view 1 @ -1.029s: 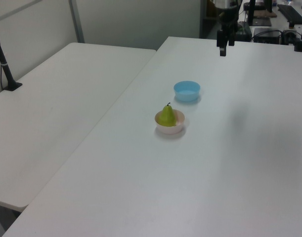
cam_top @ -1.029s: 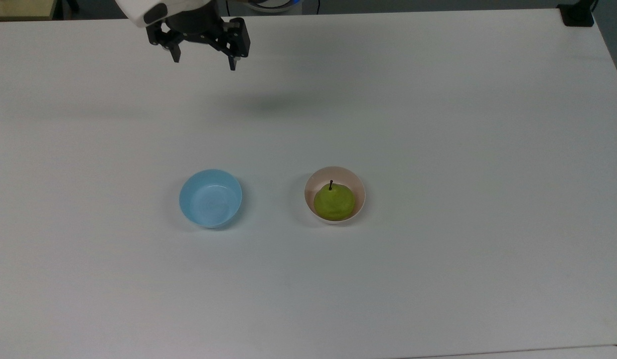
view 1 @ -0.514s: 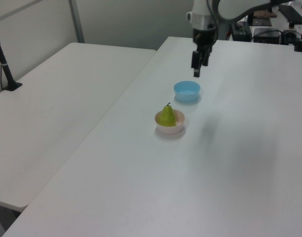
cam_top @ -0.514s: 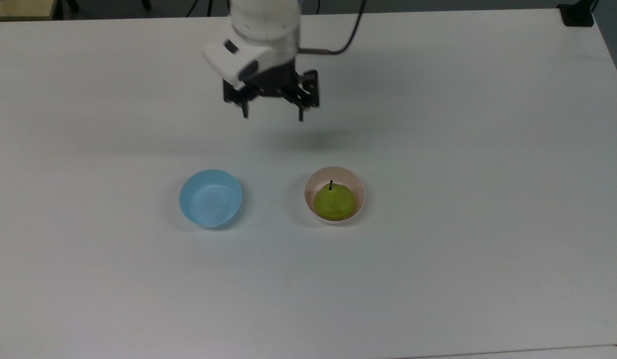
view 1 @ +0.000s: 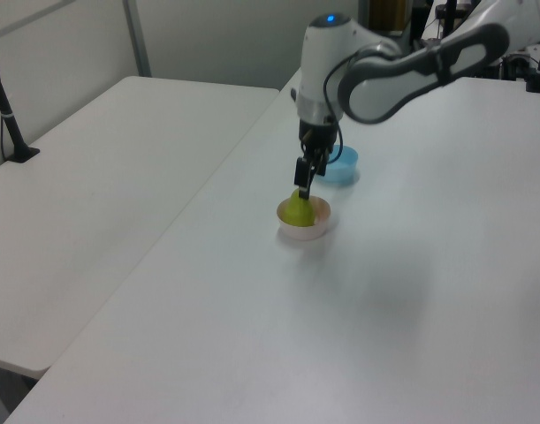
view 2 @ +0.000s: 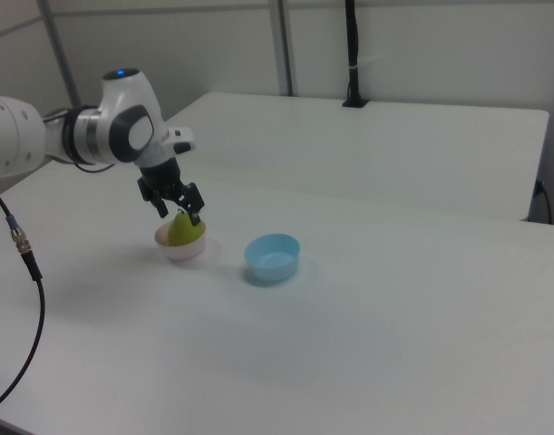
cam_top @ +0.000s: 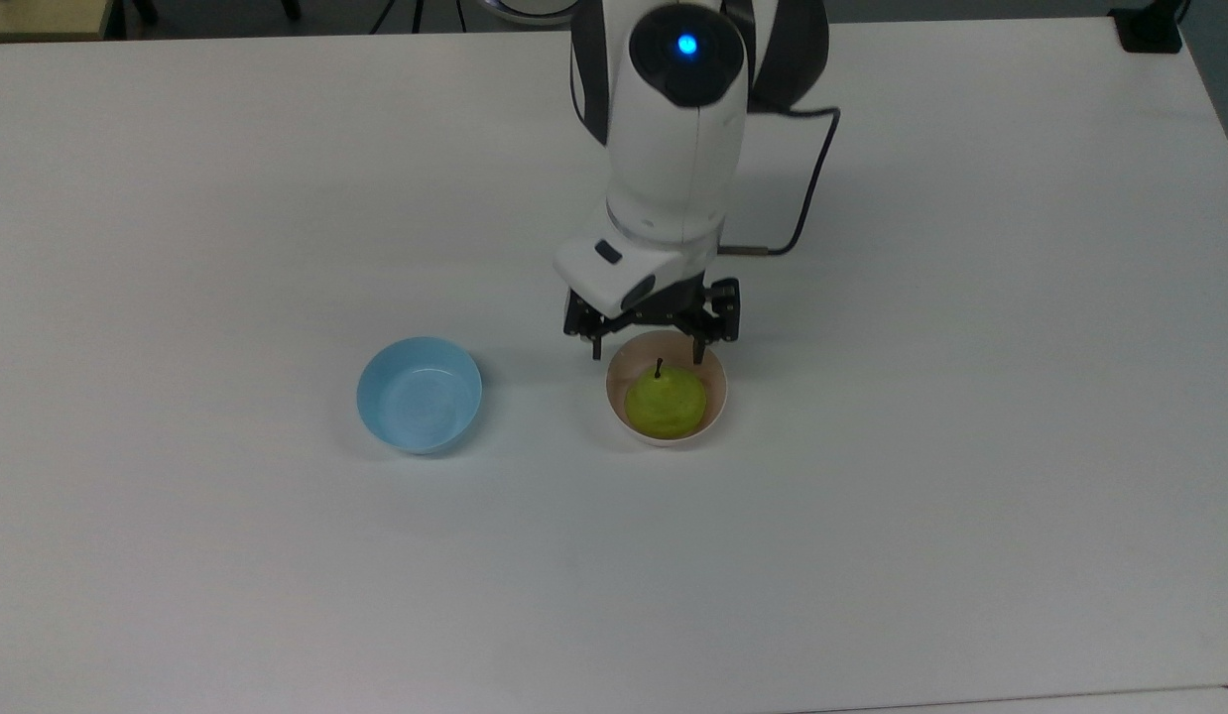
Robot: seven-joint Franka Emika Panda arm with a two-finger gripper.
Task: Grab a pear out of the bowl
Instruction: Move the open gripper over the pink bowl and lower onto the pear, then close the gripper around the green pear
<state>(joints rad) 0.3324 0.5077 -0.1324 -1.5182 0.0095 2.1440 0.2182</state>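
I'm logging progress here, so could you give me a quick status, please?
Gripper open, above the pear. Pear sits upright in pink bowl, ungrasped. Blue bowl apart, nothing obstructing.

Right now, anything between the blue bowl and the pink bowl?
Nothing. In the top view the table is bare between the blue bowl and the pink bowl; the gripper hangs at the pink bowl's far rim.

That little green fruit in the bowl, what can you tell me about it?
It is a small yellow-green pear with a short dark stem pointing up. It looks smooth, whole and unbruised, and it stands upright in the pale pink bowl, filling much of it, its top rising above the rim. The end effector hovers open just above it, a finger to each side of the stem; no contact can be seen yet.
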